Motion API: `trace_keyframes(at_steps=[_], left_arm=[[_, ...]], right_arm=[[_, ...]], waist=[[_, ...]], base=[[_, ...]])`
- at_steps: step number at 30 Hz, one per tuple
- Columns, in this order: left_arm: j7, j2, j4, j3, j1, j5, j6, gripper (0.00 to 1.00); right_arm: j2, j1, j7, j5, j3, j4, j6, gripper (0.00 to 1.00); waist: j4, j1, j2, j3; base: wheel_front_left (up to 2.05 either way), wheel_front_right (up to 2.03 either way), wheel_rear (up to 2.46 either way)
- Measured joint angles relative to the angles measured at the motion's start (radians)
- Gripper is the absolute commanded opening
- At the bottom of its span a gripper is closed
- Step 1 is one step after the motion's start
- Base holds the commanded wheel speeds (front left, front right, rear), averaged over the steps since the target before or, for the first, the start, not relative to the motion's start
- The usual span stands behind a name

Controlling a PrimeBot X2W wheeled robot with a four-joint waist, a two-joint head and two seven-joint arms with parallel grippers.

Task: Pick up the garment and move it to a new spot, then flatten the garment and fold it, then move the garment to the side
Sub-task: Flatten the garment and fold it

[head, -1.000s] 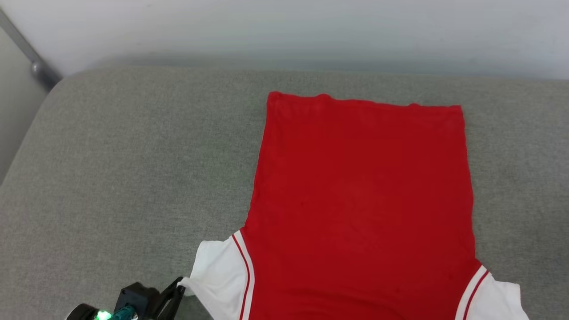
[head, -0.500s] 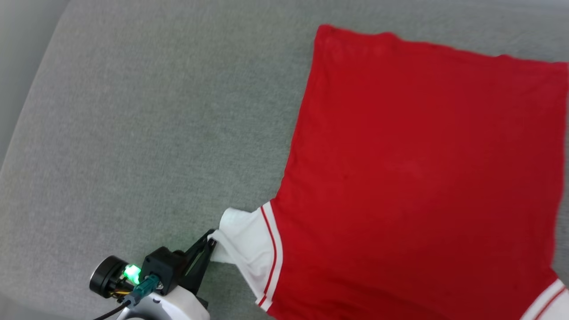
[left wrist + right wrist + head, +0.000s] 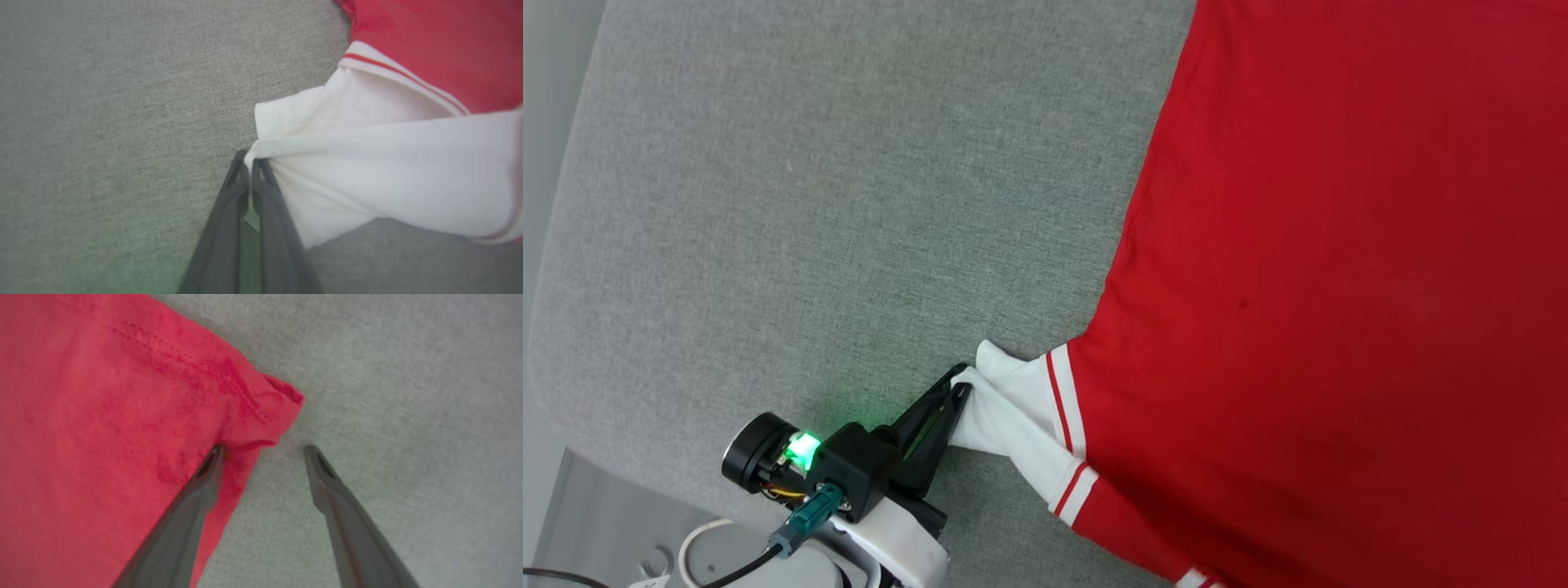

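Left pincer [image 3: 961, 384] pinched shut on cuff edge of white sleeve [image 3: 367, 183] of red jersey shirt [image 3: 1339, 286], spread flat on grey fabric-covered cushion [image 3: 809, 204]. Right pincer [image 3: 265, 451] held wide open, one finger on red hem corner [image 3: 282, 400], nothing gripped. Cloth judged light, limp, stretchy; hems and corners favoured for hold.

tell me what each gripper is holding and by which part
The left gripper is shut on the garment, pinching the outer edge of its white sleeve. The right gripper is open and holds nothing.
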Motion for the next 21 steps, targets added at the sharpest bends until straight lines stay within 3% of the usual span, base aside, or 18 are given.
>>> trace_keyframes(at_steps=[5,6,7,8,21], left_arm=[[-0.001,-0.003,-0.012,-0.001,-0.013,0.014,0.000,0.00],[-0.001,-0.003,-0.013,-0.001,-0.014,0.015,0.000,0.00],[-0.001,-0.003,-0.013,-0.001,-0.016,0.016,0.000,0.00],[-0.001,-0.002,-0.013,-0.001,-0.017,0.016,0.000,0.00],[0.006,0.026,0.021,0.022,0.039,-0.019,0.024,0.00]], right_arm=[[-0.029,0.033,-0.016,0.040,-0.005,-0.010,0.000,1.00],[-0.035,0.039,-0.020,0.048,-0.008,-0.017,0.000,0.82],[-0.038,0.043,-0.025,0.056,-0.011,-0.019,0.000,0.04],[-0.043,0.047,-0.031,0.062,-0.011,-0.023,0.000,0.00],[-0.023,0.114,-0.183,0.106,0.021,-0.025,0.000,0.00]], waist=[[0.020,-0.0003,0.0000,0.033],[0.021,-0.0003,0.0000,0.035],[0.021,-0.0003,0.0000,0.035],[0.020,-0.0003,0.0000,0.034],[-0.030,-0.0002,0.0000,-0.118]], base=[[0.00,0.00,0.00],[0.00,0.00,0.00],[0.00,0.00,0.00],[0.00,0.00,0.00],[0.00,0.00,0.00]])
